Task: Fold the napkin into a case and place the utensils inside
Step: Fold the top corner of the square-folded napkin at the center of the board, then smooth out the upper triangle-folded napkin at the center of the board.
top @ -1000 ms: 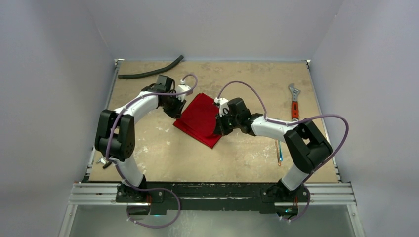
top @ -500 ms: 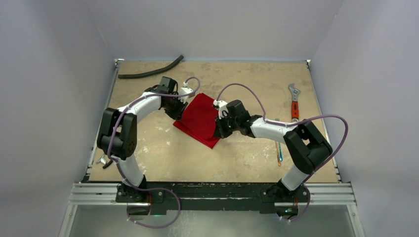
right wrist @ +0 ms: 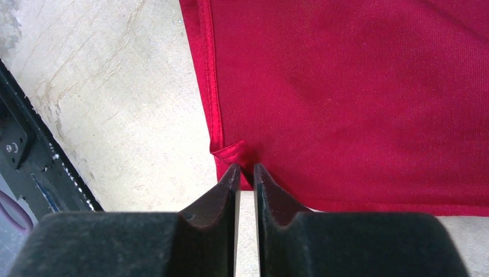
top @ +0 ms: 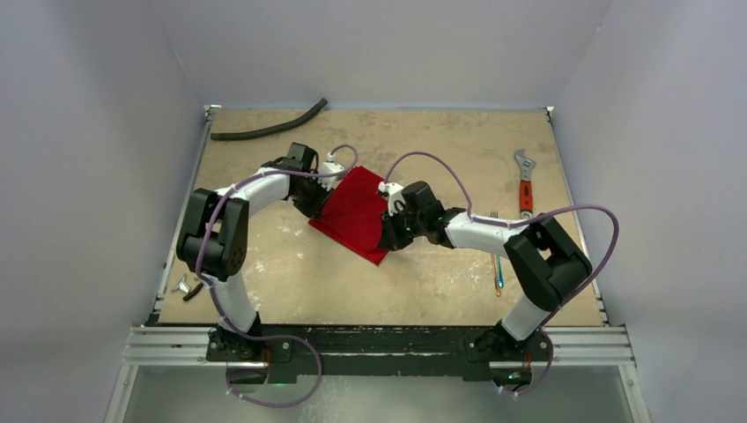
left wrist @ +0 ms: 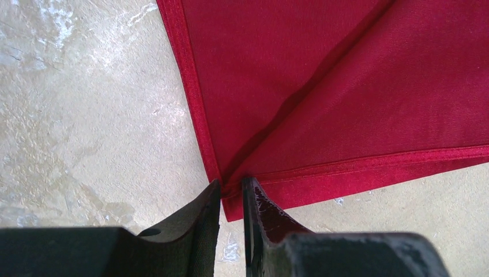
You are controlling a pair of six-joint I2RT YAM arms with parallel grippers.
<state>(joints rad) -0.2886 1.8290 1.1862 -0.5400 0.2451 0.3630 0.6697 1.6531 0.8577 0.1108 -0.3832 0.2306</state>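
Note:
The red napkin (top: 352, 211) lies folded on the table's middle, slanting from far left to near right. My left gripper (top: 319, 201) is at its left corner. In the left wrist view that gripper (left wrist: 232, 184) is closing on the bunched corner of the napkin (left wrist: 346, 86), where a fold crease starts. My right gripper (top: 388, 240) sits at the napkin's near-right corner. In the right wrist view it (right wrist: 245, 168) is open by a narrow gap, with the curled corner of the napkin (right wrist: 346, 98) at its tips. The slim blue-gold utensils (top: 499, 266) lie under the right arm.
An orange-handled wrench (top: 524, 181) lies at the far right. A black curved hose (top: 269, 129) lies at the far left corner. A small metal piece (top: 187, 285) sits by the left edge. The table's near edge rail (right wrist: 23, 156) is well away from the right gripper.
The right gripper's jaws have parted slightly at the napkin's corner. The left arm has shifted a little toward the napkin, still closing on its corner.

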